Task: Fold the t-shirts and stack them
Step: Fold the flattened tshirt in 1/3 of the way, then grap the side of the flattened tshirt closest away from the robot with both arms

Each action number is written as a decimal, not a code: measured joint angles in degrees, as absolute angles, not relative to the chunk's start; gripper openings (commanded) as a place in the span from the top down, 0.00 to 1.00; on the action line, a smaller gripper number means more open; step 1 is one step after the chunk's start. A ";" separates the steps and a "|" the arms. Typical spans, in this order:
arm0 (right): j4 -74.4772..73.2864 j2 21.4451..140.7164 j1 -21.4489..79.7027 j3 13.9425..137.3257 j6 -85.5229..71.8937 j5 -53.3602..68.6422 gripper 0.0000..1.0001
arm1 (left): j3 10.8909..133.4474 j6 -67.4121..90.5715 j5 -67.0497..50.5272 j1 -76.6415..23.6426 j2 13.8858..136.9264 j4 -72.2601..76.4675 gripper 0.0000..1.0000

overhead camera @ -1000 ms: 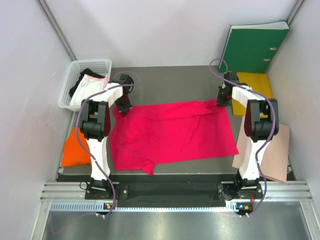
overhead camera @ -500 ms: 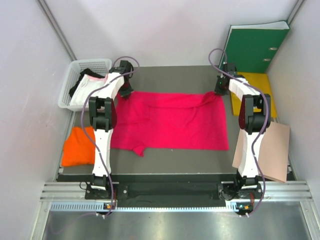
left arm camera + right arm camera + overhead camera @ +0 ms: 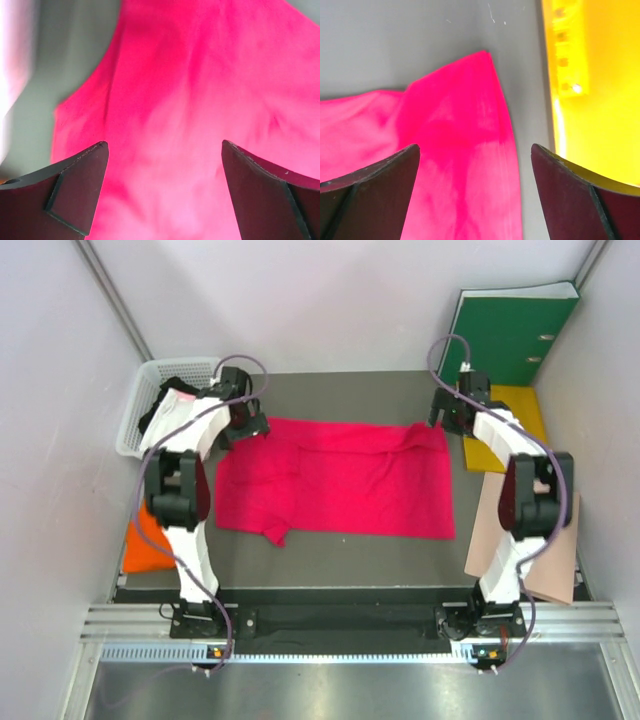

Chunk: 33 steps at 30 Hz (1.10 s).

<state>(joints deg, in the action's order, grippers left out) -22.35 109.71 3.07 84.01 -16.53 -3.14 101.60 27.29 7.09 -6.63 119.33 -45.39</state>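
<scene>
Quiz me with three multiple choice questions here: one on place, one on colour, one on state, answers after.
1. Where does the basket stand? A far left; B far right; C near middle.
2. What colour is the spread shirt? A orange; B magenta; C black.
3. How is the right gripper? A shut on the shirt; B open; C holding a folder.
Answers: A, it sits far back on the left side; B, it shows bright magenta; B, its fingers stand apart over the shirt's corner.
</scene>
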 measured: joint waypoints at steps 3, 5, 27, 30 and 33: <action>-22.00 100.79 3.07 79.44 -16.51 -3.14 0.11 | 91.48 27.38 6.87 -6.57 106.76 -43.68 0.01; -22.35 95.70 3.07 77.10 -16.51 -2.98 0.12 | 85.21 27.81 6.83 -6.50 99.68 -43.07 0.01; -34.39 91.74 3.07 66.17 -16.49 3.18 0.15 | 47.79 35.79 -5.78 9.69 80.07 -43.24 0.16; -34.54 92.55 3.07 66.19 -16.49 3.75 0.15 | 44.75 37.19 -9.21 9.76 80.14 -41.01 0.29; -35.05 92.86 3.07 66.28 -16.49 4.21 0.15 | 42.89 38.54 -12.16 9.76 81.38 -38.65 0.52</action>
